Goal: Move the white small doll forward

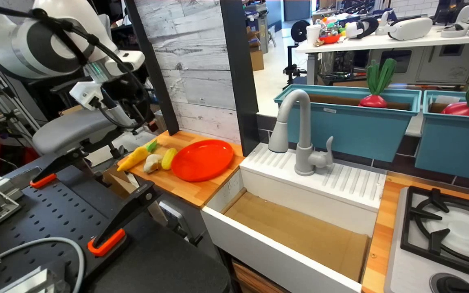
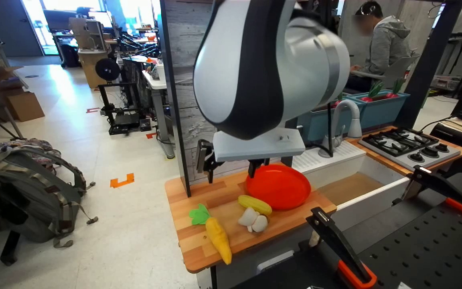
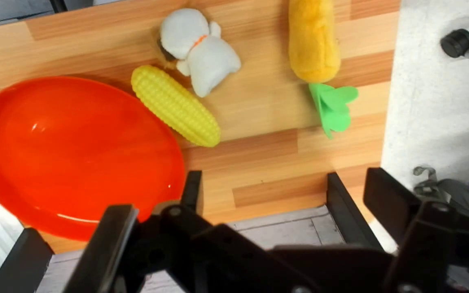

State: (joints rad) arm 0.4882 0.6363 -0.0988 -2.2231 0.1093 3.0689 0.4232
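Observation:
The white small doll (image 3: pixel 212 59) lies on the wooden counter in the wrist view, with an orange band at its neck. It shows in both exterior views, at the front of the counter (image 1: pixel 152 163) and beside the yellow corn (image 2: pixel 254 220). My gripper (image 3: pixel 285 183) is open, with its fingers wide apart and nothing between them. In an exterior view the gripper (image 2: pixel 231 178) hangs above the back part of the counter, apart from the doll. It also hangs over the counter's far end in an exterior view (image 1: pixel 145 125).
The yellow corn (image 3: pixel 175 106) lies between the doll and the red-orange plate (image 3: pixel 75 150). A yellow-orange carrot toy with green leaves (image 3: pixel 315 44) lies on the doll's other side. A grey wood-look wall panel (image 1: pixel 193 61) stands behind the counter. A white sink (image 1: pixel 275 248) adjoins it.

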